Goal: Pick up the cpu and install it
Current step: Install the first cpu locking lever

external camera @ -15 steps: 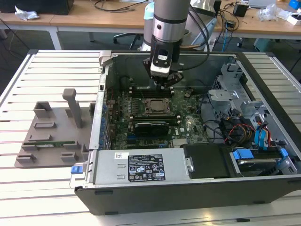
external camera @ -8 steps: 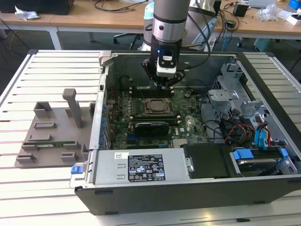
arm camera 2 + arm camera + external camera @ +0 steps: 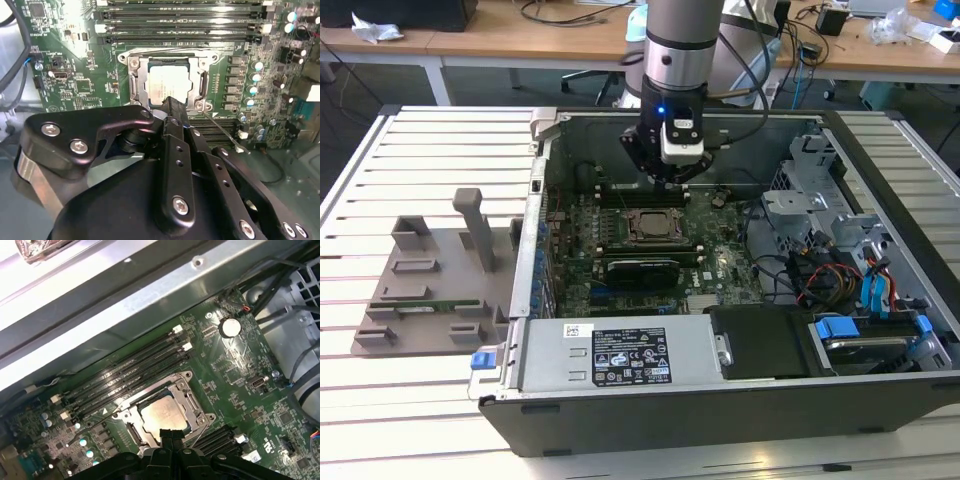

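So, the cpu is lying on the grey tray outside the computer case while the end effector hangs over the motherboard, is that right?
Not quite: the cpu sits in the socket frame on the motherboard, as both wrist views show. The end effector does hang over the motherboard.

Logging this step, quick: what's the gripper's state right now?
Gripper: shut, fingertips together with nothing between them, poised by the cpu, which lies in its socket.
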